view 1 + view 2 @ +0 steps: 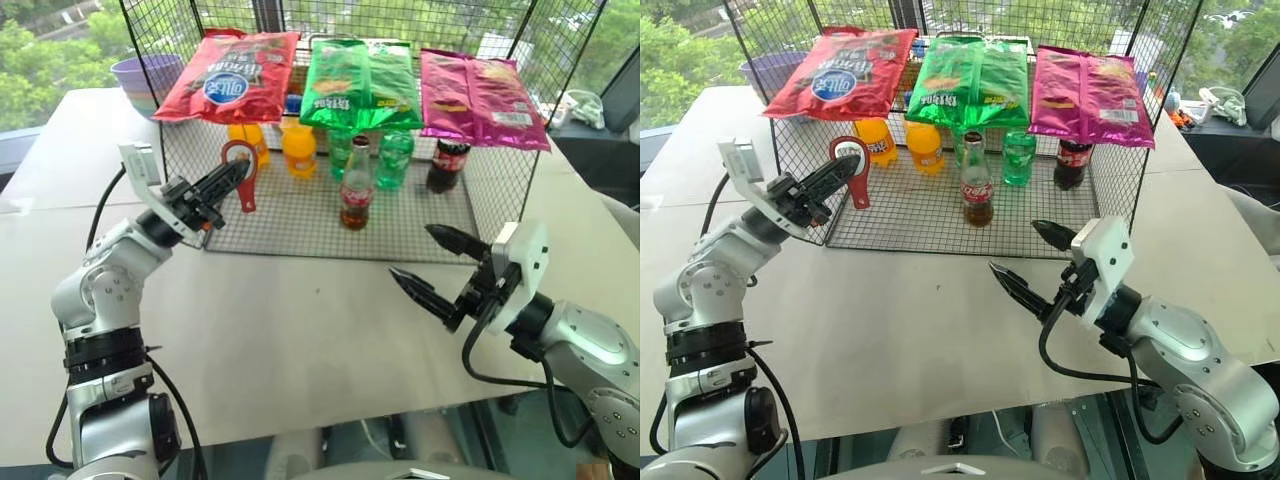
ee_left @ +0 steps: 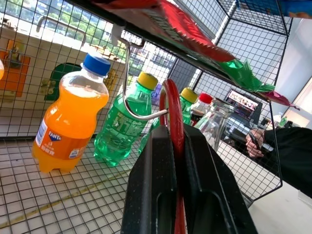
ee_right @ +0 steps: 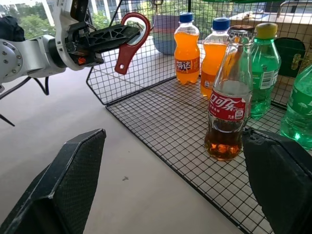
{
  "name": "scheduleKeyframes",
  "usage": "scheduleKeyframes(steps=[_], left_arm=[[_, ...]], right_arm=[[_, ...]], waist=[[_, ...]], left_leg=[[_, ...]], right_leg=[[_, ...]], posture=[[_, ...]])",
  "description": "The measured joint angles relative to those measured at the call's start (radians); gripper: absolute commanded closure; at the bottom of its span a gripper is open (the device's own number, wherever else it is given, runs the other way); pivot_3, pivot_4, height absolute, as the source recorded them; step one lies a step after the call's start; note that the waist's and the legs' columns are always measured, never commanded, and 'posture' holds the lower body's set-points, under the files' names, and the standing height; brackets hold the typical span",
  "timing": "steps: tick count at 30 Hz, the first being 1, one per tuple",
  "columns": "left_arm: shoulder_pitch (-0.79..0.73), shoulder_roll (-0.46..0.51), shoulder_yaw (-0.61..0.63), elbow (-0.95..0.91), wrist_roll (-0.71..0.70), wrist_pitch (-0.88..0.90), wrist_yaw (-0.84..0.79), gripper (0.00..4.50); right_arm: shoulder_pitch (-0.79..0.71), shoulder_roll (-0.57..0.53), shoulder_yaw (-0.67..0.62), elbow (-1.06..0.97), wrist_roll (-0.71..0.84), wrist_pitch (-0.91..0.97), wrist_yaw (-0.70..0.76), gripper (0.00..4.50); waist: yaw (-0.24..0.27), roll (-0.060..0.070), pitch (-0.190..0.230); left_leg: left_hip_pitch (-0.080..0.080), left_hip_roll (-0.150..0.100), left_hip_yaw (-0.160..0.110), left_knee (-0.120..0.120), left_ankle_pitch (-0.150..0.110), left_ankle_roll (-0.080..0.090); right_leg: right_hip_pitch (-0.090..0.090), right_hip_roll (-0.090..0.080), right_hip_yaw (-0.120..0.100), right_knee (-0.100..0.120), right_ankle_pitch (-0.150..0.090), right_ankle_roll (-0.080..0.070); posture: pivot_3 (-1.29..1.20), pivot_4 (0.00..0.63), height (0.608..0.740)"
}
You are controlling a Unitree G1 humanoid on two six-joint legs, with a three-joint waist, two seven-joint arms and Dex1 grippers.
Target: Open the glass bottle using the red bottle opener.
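The left pincer [image 1: 236,176] is clamped on the opener [image 1: 240,172], gripping it at the ring so the short handle hangs down and slightly toward the wire rack [image 1: 300,228]. It hovers at the rack's left front corner, above the mesh floor. In the left wrist view the ring of the opener sits against a metal hook [image 2: 127,92] hanging from the rack's top; whether it is caught on the hook or just beside it cannot be told.

The bottle [image 1: 356,187] stands upright on the mesh near the rack's front edge, its long axis vertical, cap on. From the opener it lies to the right and a little lower, with open mesh between them. Orange bottles [image 1: 298,150] and green bottles [image 1: 394,158] stand behind it.

The right pincer [image 1: 433,266] is spread wide and empty, held over the table [image 1: 300,320] just in front of the rack, pointing toward the bottle. It is the nearer arm to the bottle, and in its wrist view the bottle sits between the two fingers' lines, so it looks placed to steady the glass while the left brings the opener across to the cap
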Motion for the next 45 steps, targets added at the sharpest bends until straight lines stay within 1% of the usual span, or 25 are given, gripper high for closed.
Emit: scheduleKeyframes(steps=[16,22,24,29,33,36,37,39,42,44,45], left_arm=[[-0.052,-0.029,-0.051,0.082,0.067,-0.095,-0.009,4.47],[-0.089,-0.050,-0.078,0.087,0.072,-0.087,-0.005,4.47],[-0.108,-0.064,-0.102,0.085,0.073,-0.083,0.006,4.47],[-0.144,-0.071,-0.105,0.085,0.078,-0.081,0.038,4.47],[-0.145,-0.070,-0.105,0.077,0.076,-0.066,0.038,4.47],[-0.121,-0.059,-0.103,0.040,0.050,-0.024,0.025,4.47],[-0.070,-0.038,-0.100,-0.002,-0.004,0.046,0.005,4.47],[-0.056,-0.037,-0.096,-0.006,-0.022,0.069,0.004,4.47],[0.032,0.003,-0.027,-0.055,-0.144,0.189,0.007,4.47],[0.072,0.019,0.024,-0.097,-0.239,0.264,0.030,4.47],[0.085,0.015,0.044,-0.139,-0.314,0.313,0.063,4.47]], right_arm=[[-0.005,-0.004,0.001,-0.001,-0.008,0.000,-0.029,0.00],[-0.010,-0.007,0.003,-0.001,-0.010,0.000,-0.030,0.00],[-0.016,-0.008,0.005,-0.001,-0.011,0.000,-0.030,0.00],[-0.016,-0.011,0.006,-0.001,-0.021,0.000,-0.031,0.00],[-0.016,-0.011,0.006,-0.001,-0.028,0.000,-0.031,0.00],[-0.015,-0.010,0.006,-0.001,-0.030,0.000,-0.032,0.00],[-0.014,-0.007,0.006,-0.001,-0.025,0.000,-0.031,0.00],[-0.015,-0.004,0.006,-0.001,-0.019,0.001,-0.031,0.00],[-0.012,0.013,0.002,0.000,0.062,0.015,-0.040,0.00],[-0.013,0.025,-0.008,0.004,0.148,0.032,-0.054,0.00],[-0.020,0.032,-0.009,0.017,0.221,0.047,-0.068,0.00]], waist=[[0.011,0.000,0.000],[0.027,0.000,0.000],[0.027,0.000,0.000],[0.018,0.000,0.000],[0.019,0.000,0.000],[0.018,0.000,0.000],[0.015,0.000,0.000],[0.015,0.000,0.000],[0.005,0.000,0.000],[0.000,0.000,0.001],[0.001,0.000,0.001]], left_leg=[[0.001,0.000,-0.001,0.012,-0.001,0.002],[0.001,0.000,-0.001,0.013,-0.001,0.003],[0.001,0.000,-0.001,0.013,-0.002,0.003],[0.003,0.001,-0.001,0.013,-0.001,0.002],[0.003,0.001,-0.001,0.014,0.000,0.001],[0.003,0.001,-0.002,0.014,0.000,0.001],[0.003,0.002,-0.003,0.013,0.000,0.001],[0.003,0.002,-0.003,0.013,0.000,0.001],[0.003,0.003,-0.005,0.013,0.000,0.001],[0.003,0.004,-0.005,0.013,0.000,0.001],[0.003,0.005,-0.006,0.014,0.000,0.001]], right_leg=[[0.002,0.000,0.000,0.011,0.000,0.000],[0.002,0.000,-0.001,0.012,0.000,0.000],[0.003,0.000,-0.002,0.012,0.000,0.000],[0.003,0.002,-0.001,0.014,0.000,0.000],[0.003,0.003,-0.001,0.015,0.000,-0.001],[0.003,0.002,-0.001,0.015,0.000,-0.001],[0.003,0.002,0.000,0.015,0.000,-0.001],[0.003,0.002,-0.001,0.015,0.000,-0.001],[0.002,0.002,-0.001,0.015,0.000,-0.001],[0.002,0.002,-0.001,0.015,0.000,-0.001],[0.003,0.001,-0.001,0.015,0.000,-0.001]], posture=[[0.00,0.150,0.740],[0.00,0.150,0.740],[0.00,0.150,0.740],[0.00,0.150,0.740],[0.00,0.150,0.740],[0.00,0.150,0.740],[0.00,0.150,0.740],[0.00,0.150,0.740],[0.00,0.150,0.740],[0.00,0.150,0.740],[0.00,0.150,0.740]])
